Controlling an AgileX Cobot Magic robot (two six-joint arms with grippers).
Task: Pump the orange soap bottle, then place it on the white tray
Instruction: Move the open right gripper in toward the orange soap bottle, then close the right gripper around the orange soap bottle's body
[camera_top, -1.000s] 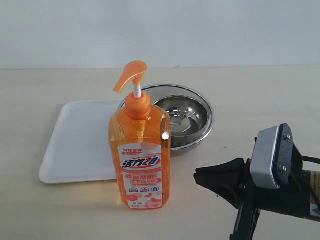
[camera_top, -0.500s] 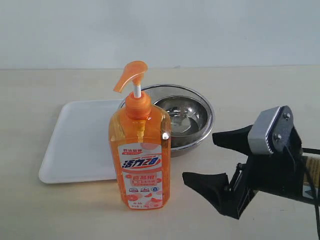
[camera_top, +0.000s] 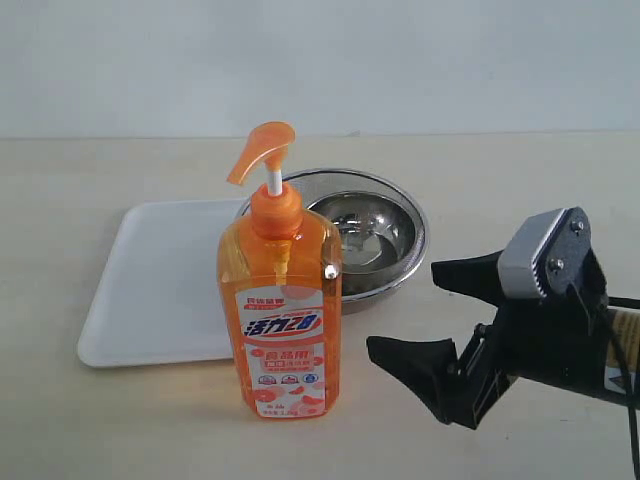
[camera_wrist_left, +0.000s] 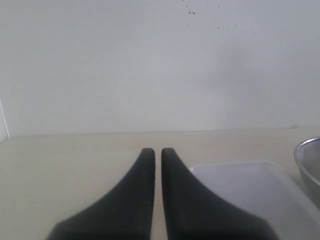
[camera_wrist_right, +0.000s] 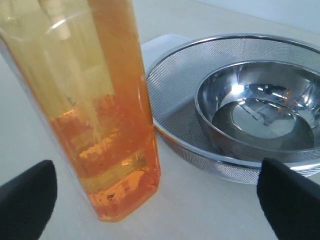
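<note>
My right claw (camera_top: 403, 309) gapes wide, just right of the one orange soap bottle (camera_top: 280, 320), which stands upright on the worktop (camera_top: 120, 420) at the one white tray's (camera_top: 150, 290) near edge. Beyond it, one mesh strainer (camera_wrist_right: 170, 92) holds one steel bowl (camera_wrist_right: 260, 100). My left claw (camera_wrist_left: 157, 155) is pinched together.

Place: a robot test room, set up with a few kitchen things.
Wall (camera_top: 320, 60): plain and white.
Table (camera_top: 100, 420): pale, smooth top.
Machine: a black robot arm (camera_top: 560, 350) low over the table.
Kitchen things: an orange soap bottle (camera_top: 282, 320), a white tray (camera_top: 150, 290), and a shiny steel bowl (camera_top: 365, 235) sitting in a mesh strainer (camera_wrist_right: 175, 85).
</note>
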